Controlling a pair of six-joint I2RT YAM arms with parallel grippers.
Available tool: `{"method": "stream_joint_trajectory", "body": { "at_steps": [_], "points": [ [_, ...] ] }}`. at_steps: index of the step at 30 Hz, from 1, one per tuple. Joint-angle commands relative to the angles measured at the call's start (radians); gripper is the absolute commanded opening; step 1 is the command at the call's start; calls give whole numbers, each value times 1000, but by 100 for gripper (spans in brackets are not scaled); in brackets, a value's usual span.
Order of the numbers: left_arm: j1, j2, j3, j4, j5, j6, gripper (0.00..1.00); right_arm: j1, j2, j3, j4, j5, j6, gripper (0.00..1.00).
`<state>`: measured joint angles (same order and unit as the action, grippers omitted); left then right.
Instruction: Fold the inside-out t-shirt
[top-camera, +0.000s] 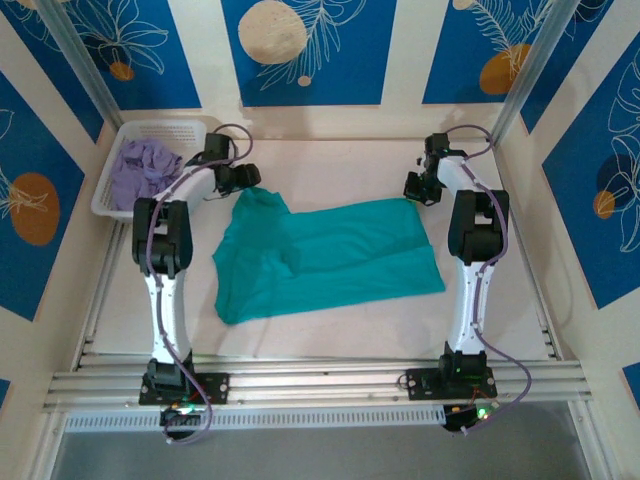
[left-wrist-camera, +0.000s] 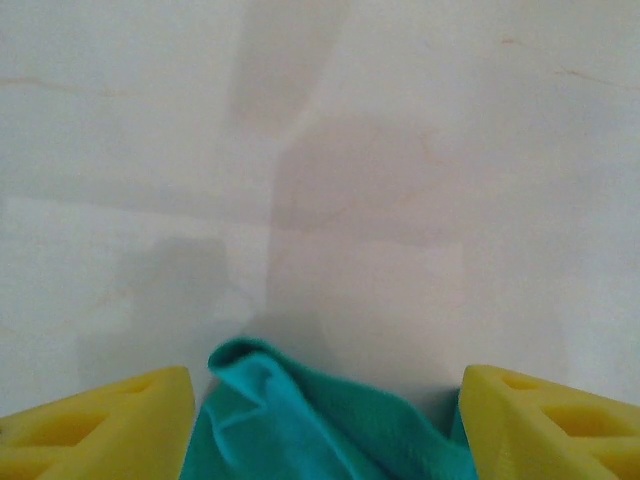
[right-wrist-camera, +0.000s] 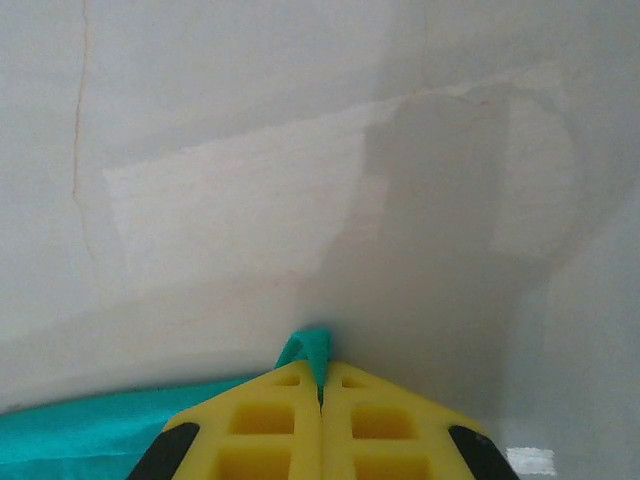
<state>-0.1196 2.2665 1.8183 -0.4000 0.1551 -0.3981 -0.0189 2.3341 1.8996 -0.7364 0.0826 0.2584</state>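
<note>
**Both hands at the far edge of the t-shirt**

The teal t-shirt (top-camera: 330, 255) lies spread on the white surface (top-camera: 340, 335) between the two arms, rumpled toward its left side. The right hand (right-wrist-camera: 320, 392) is pressed together on the far right corner, with a tip of cloth poking out past its fingertips. The left hand (left-wrist-camera: 325, 425) stands spread astride the far left corner, cloth between its fingers but not pinched. Judgement: matched corner grips would let the far edge be carried over evenly, and the left pinch is not yet made. The purple garment (top-camera: 145, 165) sits apart in the basket (top-camera: 108, 205).
</note>
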Motion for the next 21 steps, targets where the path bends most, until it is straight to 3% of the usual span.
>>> {"method": "stream_joint_trajectory", "body": {
  "at_steps": [1,7,21],
  "points": [
    [6,61,100,-116,-6,37,68,1,-33,-19,5,-29,-24,4],
    [6,124,164,-148,6,32,58,-3,-34,-19,8,-32,-26,4],
    [8,163,210,-148,22,60,20,-6,-36,-10,8,-41,-31,4]
  ]
}}
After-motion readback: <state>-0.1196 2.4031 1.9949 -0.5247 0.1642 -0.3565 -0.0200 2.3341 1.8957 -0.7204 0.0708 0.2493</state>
